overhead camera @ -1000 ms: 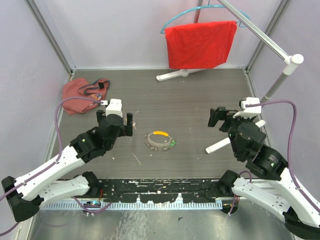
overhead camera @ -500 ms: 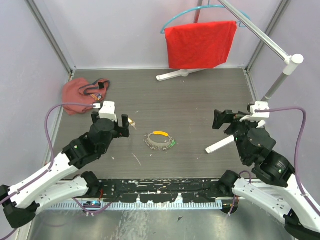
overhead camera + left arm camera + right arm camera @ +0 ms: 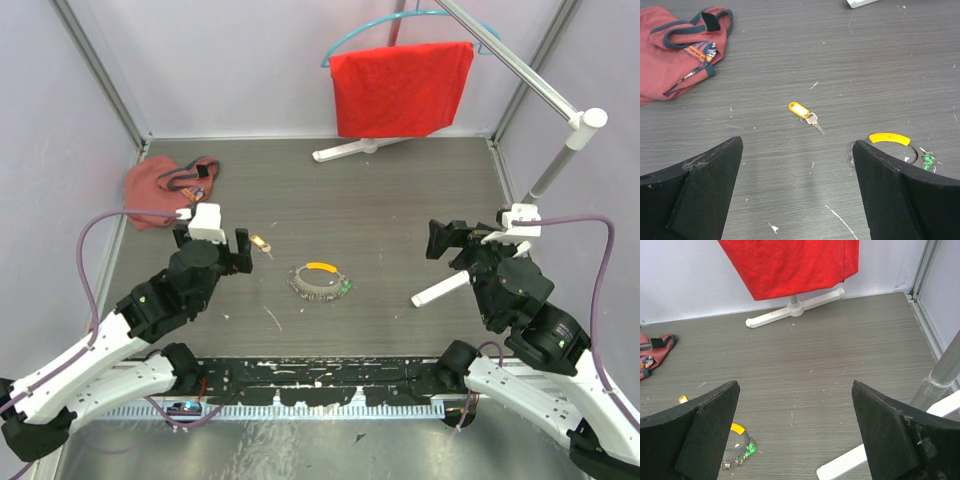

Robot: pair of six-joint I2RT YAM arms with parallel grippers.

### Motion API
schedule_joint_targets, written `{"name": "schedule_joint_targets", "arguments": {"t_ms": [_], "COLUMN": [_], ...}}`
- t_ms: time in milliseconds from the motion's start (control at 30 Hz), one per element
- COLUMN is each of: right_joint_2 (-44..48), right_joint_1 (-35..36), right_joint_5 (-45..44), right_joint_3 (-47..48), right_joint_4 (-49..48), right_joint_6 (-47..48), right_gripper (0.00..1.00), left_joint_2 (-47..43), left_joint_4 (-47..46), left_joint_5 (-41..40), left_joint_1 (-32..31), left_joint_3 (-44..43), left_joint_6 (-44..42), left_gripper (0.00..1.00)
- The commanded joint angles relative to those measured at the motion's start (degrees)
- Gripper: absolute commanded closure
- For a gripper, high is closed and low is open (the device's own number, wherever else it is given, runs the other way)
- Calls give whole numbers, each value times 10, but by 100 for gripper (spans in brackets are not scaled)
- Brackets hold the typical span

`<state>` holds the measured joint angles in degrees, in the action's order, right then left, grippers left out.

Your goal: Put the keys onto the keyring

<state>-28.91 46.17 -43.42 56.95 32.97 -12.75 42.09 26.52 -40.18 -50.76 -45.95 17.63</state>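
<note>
The keyring (image 3: 319, 282) is a grey beaded loop with an orange segment, lying mid-table. It also shows at the right edge of the left wrist view as keyring (image 3: 889, 138) and low on the left as keyring (image 3: 735, 452). A green-headed key (image 3: 343, 288) lies against its right side, seen again as green key (image 3: 927, 161). A small key on a yellow tag (image 3: 260, 243) lies to the left, apart from the ring, seen close as tagged key (image 3: 805, 113). My left gripper (image 3: 212, 239) stands open just left of that key, left gripper (image 3: 797, 200) empty. My right gripper (image 3: 452, 240) is open at the right, right gripper (image 3: 795, 440) empty.
A red pouch with cords (image 3: 165, 188) lies at the back left. A red cloth (image 3: 400, 88) hangs on a white stand (image 3: 355, 148) at the back. A white bar (image 3: 437, 290) and a slanted pole (image 3: 555, 165) stand by the right gripper.
My left arm has drawn back to the left, uncovering the yellow-tagged key. The right gripper shifted slightly right early on and then held still. Both stayed open.
</note>
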Motion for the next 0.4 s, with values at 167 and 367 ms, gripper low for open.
{"name": "schedule_joint_targets", "arguments": {"t_ms": [167,367], "right_joint_2": [18,14], "right_joint_1": [1,1], "right_joint_5": [-9,-12], "right_joint_3": [-8,-7], "right_joint_4": [-36,-36], "right_joint_6": [1,1], "right_gripper": [0,0], "left_joint_2": [-67,-52], "left_joint_4": [3,22], "left_joint_5": [-66,-90], "left_joint_1": [1,1], "left_joint_3": [26,11], "left_joint_6": [17,26], "left_gripper": [2,2]}}
